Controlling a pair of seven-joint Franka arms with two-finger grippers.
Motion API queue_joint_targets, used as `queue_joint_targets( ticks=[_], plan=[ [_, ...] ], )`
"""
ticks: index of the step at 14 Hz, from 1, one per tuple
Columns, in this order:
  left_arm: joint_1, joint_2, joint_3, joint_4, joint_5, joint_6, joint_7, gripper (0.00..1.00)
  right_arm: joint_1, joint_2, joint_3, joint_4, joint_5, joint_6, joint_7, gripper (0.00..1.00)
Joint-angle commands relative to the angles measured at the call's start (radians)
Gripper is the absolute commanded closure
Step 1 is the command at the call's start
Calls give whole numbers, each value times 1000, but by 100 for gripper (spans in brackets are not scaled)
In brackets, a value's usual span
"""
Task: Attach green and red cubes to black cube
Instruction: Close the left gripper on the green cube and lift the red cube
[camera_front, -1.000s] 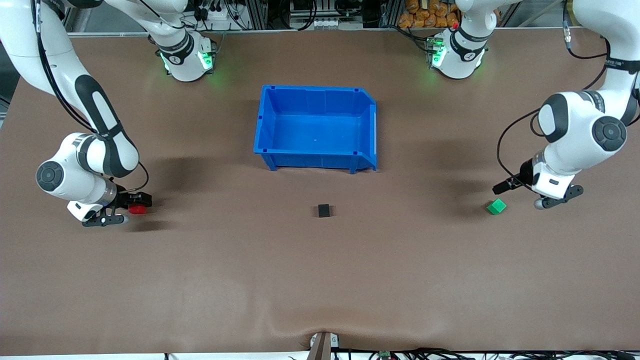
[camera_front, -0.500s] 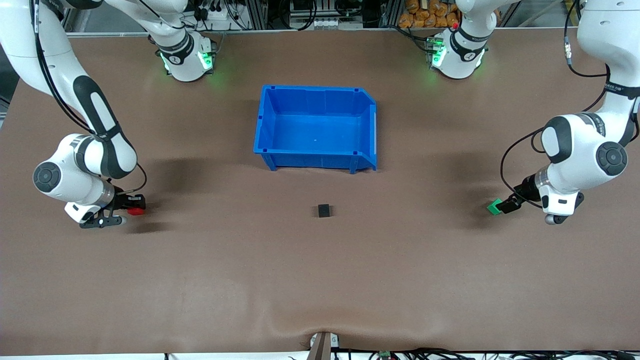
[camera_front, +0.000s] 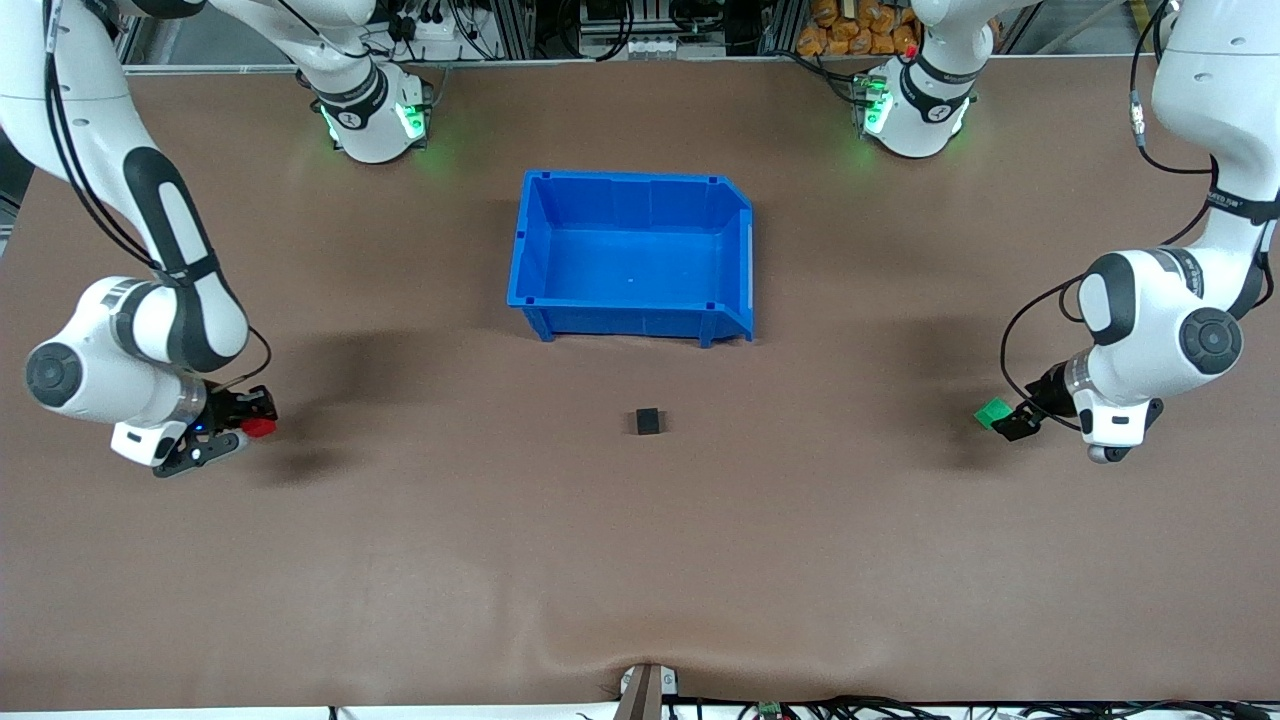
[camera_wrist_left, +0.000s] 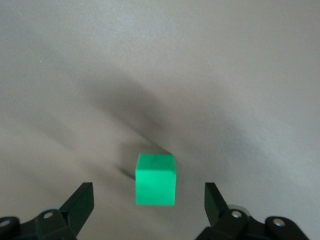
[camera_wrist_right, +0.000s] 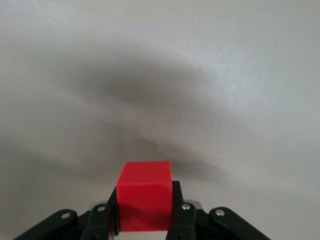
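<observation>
The relation that matters is how each coloured cube sits against its own pincer, and how both lie from the black cube (camera_front: 648, 422), which rests alone on the desk (camera_front: 640, 560) just below the middle of the front view, nearer the camera than the blue bin (camera_front: 632, 255). At the lower left of that view the right pincer (camera_front: 252, 425) is pinching the red cube (camera_front: 259, 427); the right wrist view shows the cube (camera_wrist_right: 145, 202) clamped squarely between the two fingers, with the desk blurred underneath. At the right edge of the front view, the left pincer (camera_front: 1015, 420) is spread wide, with the green cube (camera_front: 992, 412) at its tips on the side toward the middle of the frame; in the left wrist view the cube (camera_wrist_left: 156, 179) sits centred between the two fingertips (camera_wrist_left: 82, 200), touching neither. So the green cube looks lined up for a grasp but not yet gripped. The black cube lies about midway between the two pincers, so neither arm is clearly nearer; each would carry its cube inward toward the frame's centre.
</observation>
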Motion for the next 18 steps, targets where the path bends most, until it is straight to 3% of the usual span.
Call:
queue_joint_targets(
  ticks=[1, 5, 10, 12, 16, 18],
  plan=[
    [3, 39, -3, 33, 107, 8, -83, 2, -3, 11, 11, 87, -10, -60, -151, 100],
    [7, 62, -3, 39, 115, 38, -103, 2, 22, 11, 13, 126, -8, -60, -415, 100],
    [6, 76, -5, 39, 107, 48, -105, 10, 124, 11, 14, 130, -7, -60, -480, 100],
    [4, 76, -6, 33, 107, 48, -103, 17, 177, 11, 14, 130, -7, -60, -483, 100],
    [4, 78, -6, 30, 103, 48, -103, 45, 278, 13, 18, 165, 5, -75, -586, 100],
    [1, 78, -8, 28, 101, 46, -117, 46, 345, 17, 16, 173, 7, -71, -580, 100]
  ],
)
